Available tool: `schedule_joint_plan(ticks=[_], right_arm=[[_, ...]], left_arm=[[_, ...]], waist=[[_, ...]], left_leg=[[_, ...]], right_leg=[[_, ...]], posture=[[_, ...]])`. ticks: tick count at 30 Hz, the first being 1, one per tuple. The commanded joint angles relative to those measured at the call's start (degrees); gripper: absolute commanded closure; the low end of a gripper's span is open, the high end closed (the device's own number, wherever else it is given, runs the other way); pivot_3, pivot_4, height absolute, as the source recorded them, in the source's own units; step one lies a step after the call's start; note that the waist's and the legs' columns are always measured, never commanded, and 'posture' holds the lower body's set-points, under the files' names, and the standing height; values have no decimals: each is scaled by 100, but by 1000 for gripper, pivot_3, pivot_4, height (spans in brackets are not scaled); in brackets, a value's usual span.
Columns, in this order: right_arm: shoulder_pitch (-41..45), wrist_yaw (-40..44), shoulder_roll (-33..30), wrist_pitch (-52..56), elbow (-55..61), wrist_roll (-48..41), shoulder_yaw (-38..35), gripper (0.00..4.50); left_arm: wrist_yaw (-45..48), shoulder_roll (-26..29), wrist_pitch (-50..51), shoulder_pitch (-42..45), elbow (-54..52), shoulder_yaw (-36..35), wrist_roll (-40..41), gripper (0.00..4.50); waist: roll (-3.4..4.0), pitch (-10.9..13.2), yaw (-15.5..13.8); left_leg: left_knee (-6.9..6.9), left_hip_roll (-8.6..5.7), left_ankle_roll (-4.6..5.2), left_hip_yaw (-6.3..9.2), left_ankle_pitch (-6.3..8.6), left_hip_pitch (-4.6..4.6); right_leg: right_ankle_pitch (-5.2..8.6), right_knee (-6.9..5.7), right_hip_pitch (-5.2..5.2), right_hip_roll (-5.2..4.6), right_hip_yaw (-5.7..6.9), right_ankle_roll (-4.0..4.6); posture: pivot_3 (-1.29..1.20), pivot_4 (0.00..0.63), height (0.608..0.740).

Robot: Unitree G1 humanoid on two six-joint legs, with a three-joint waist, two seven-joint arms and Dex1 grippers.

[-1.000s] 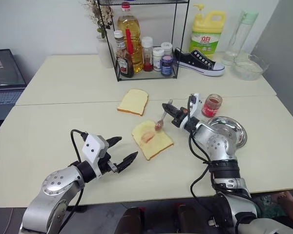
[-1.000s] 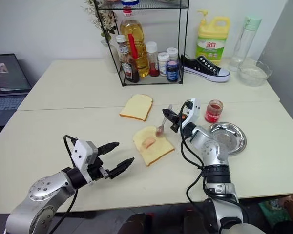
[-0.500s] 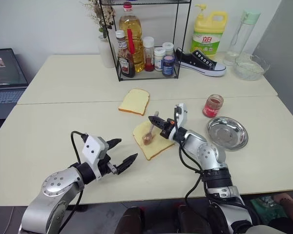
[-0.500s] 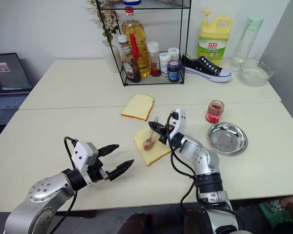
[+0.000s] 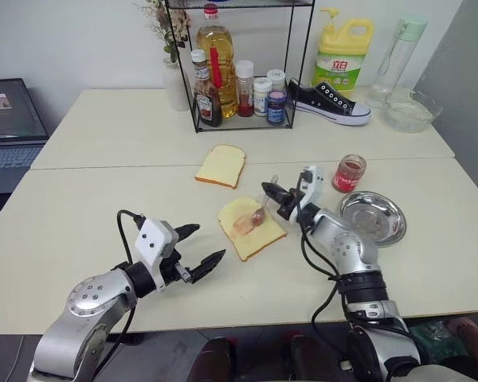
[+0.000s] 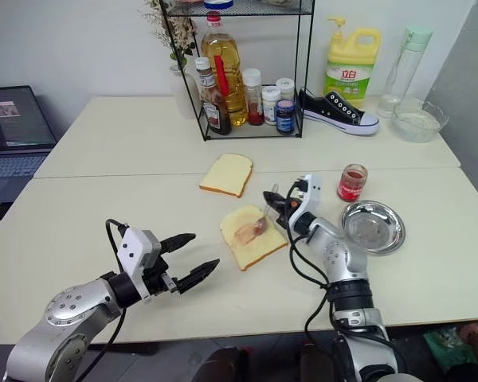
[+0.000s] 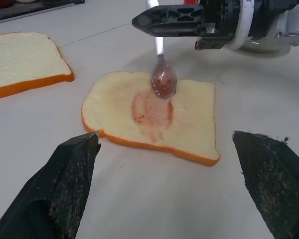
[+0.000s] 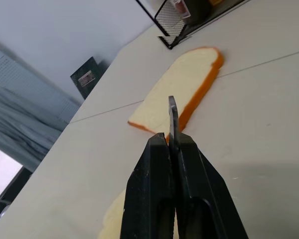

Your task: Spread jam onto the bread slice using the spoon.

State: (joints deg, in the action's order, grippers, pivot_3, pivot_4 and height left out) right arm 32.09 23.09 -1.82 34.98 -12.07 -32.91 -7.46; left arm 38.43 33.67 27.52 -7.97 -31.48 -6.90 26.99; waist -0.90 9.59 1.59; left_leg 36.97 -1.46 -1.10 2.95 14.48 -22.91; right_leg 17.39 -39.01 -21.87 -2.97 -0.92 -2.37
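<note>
The bread slice [image 5: 251,229] lies flat at the table's middle, with a thin red smear of jam [image 7: 152,110] on its centre. My right gripper [image 5: 266,189] is shut on the handle of the spoon [image 5: 260,213]. It reaches in level from the right, just past the slice's far right corner. The spoon's red-stained bowl [image 7: 163,82] points down onto the slice at the far end of the smear. The jam jar [image 5: 349,172] stands to the right, behind the gripper. My left gripper [image 5: 205,243] hovers open to the left of the slice, holding nothing.
A round steel plate [image 5: 372,216] sits right of my right arm. A smaller slice [image 5: 221,165] lies behind the bread. Further back are a wire rack of bottles [image 5: 239,72], a shoe [image 5: 329,102], a detergent jug [image 5: 340,57] and a glass bowl [image 5: 406,111]. A laptop [image 5: 12,119] is far left.
The right gripper swept the spoon left across the slice, then back right and lower, so the bowl now meets the smear's far end. The left gripper stayed put and open.
</note>
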Motion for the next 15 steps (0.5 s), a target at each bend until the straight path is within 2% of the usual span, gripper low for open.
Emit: schedule_joint_plan(ticks=[1, 5, 10, 15], right_arm=[[-75, -62, -89, 184, 433, -128, -92, 4475], [-125, -27, -90, 453, 748, -305, -69, 4475], [-112, -3, 205, 811, 930, -671, 15, 4475], [-110, 27, 487, 747, 686, -535, 235, 4475]], left_arm=[[70, 48, -35, 75, -82, -39, 85, 0], [88, 49, -42, 48, -81, -84, 75, 0], [78, 49, -33, -35, -149, -143, 73, 0], [48, 57, -23, -105, -198, -194, 76, 0]], waist=[[0, 0, 6], [0, 0, 12], [0, 0, 16], [1, 0, 21]], left_leg=[[-1, 0, 0, 1, 0, 0], [-2, 2, 0, 0, 0, 0], [-2, 3, 0, 1, 0, 0], [-3, 3, 0, 1, 0, -1]], right_leg=[[0, 0, 0, 0, 0, 0], [0, 0, -1, 0, -1, 0], [0, 0, -2, 1, -1, 0], [0, 0, -3, 1, 0, 0]], posture=[[0, 150, 740], [0, 150, 740], [0, 150, 740], [0, 150, 740]])
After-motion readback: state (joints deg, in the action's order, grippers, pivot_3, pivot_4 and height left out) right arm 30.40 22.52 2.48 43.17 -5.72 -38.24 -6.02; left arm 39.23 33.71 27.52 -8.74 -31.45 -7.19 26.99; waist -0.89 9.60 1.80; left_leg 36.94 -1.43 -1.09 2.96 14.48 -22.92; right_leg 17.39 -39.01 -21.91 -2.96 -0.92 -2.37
